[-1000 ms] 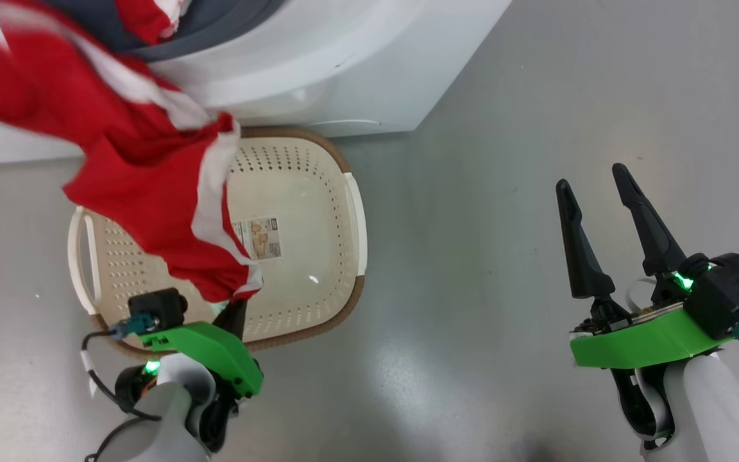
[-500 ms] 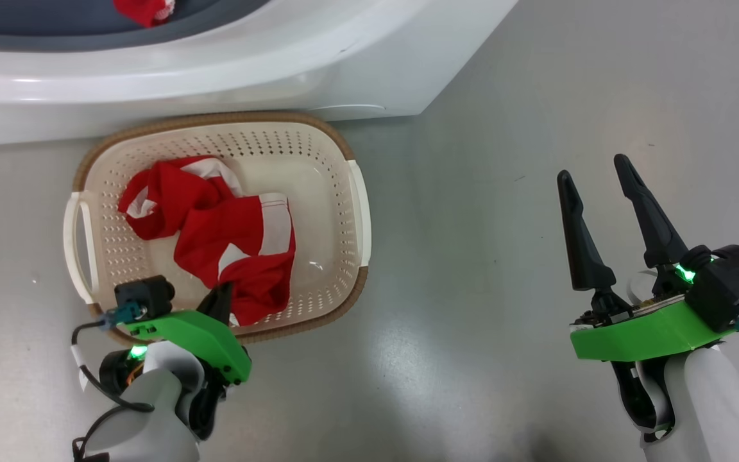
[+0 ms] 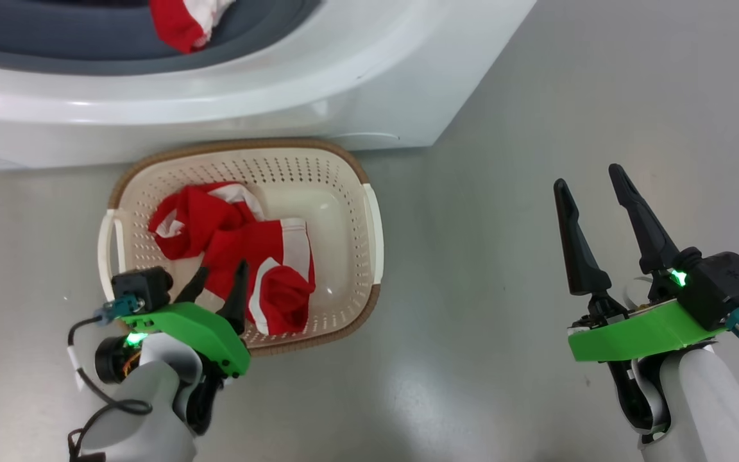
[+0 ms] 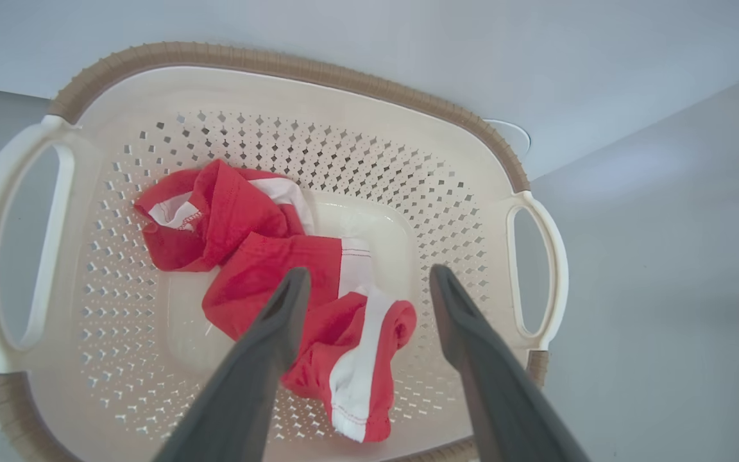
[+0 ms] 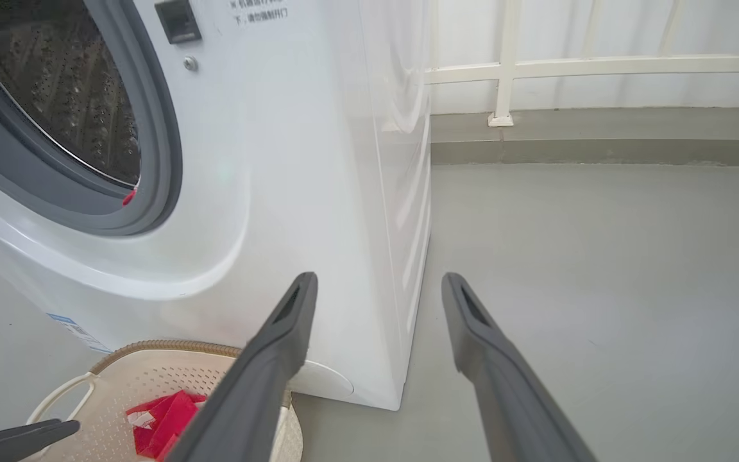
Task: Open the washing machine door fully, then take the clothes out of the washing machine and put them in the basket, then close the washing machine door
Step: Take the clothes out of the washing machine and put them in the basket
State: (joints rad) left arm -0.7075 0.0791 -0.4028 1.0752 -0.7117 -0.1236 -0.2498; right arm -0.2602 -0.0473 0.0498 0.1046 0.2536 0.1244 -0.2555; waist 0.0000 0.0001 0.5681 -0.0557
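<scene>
White washing machine [image 3: 344, 83] stands behind the basket [image 3: 241, 144], whose long axis runs along the machine's front. Red-and-white clothes [image 3: 235, 250] lie crumpled inside the basket. The left gripper [image 3: 222, 268] hovers above them, jaws spread and empty; the right gripper [image 3: 587, 178] has its jaws wide, grasping nothing.

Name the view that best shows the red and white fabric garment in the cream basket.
Left wrist view: the garment lies close, seams visible. Head view: smaller, partly behind the left gripper. Right wrist view: a red corner.
</scene>
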